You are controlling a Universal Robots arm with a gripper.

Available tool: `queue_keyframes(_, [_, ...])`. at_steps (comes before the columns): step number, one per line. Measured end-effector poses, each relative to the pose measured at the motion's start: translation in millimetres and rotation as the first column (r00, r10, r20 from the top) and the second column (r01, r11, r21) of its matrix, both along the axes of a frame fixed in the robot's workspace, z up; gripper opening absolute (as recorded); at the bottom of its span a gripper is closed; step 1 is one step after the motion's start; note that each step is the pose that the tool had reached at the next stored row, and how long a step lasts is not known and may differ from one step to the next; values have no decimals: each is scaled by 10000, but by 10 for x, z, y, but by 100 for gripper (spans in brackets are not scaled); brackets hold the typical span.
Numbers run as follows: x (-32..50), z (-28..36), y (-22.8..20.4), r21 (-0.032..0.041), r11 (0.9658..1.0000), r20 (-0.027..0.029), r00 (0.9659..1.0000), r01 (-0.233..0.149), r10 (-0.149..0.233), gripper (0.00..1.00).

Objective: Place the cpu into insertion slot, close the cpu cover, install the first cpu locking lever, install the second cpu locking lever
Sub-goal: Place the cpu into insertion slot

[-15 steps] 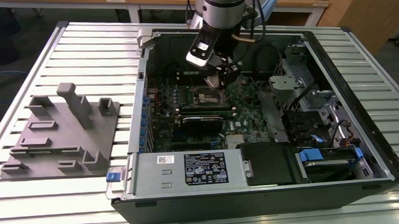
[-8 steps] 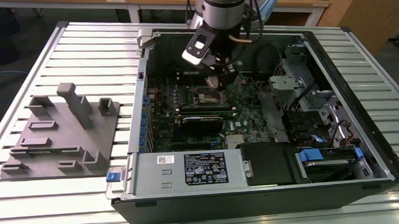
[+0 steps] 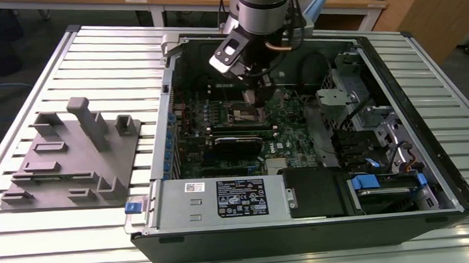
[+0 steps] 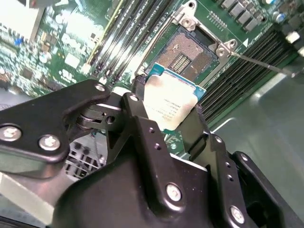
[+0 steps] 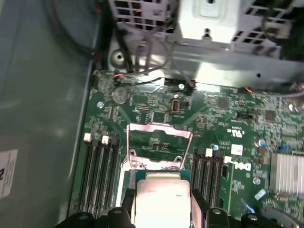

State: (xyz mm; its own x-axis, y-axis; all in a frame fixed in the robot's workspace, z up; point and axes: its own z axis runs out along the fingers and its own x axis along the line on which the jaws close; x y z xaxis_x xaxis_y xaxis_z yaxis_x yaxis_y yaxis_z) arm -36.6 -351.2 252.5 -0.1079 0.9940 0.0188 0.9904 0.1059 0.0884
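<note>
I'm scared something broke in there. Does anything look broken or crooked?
Nothing looks broken or crooked. The end effector grips the cpu near the insertion slot, which lies open with its cpu cover swung up.

Silver-grey cylindrical arm (image 3: pixel 260 11), black cables (image 3: pixel 295 23) running beside it, white-and-black camera block (image 3: pixel 230 52) at the wrist, matte black tool (image 4: pixel 168 102) of hinged link plates, round silver screws (image 4: pixel 173 192) at the joints
</note>
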Motion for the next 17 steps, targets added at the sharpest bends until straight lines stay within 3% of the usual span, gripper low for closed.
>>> queue_keyframes(4, [0, -6, 0, -1, 9974, 0, 9974, 719, -719, 54])
queue_keyframes(7, [0, -10, 0, -1, 9919, -1, 9919, 1267, -1267, 54])
queue_keyframes(13, [-31, -17, 8, 1, 9909, 1, 9909, 1345, -1345, 54])
queue_keyframes(17, [-80, -34, 36, -1, 9910, -1, 9910, 1342, -1342, 54])
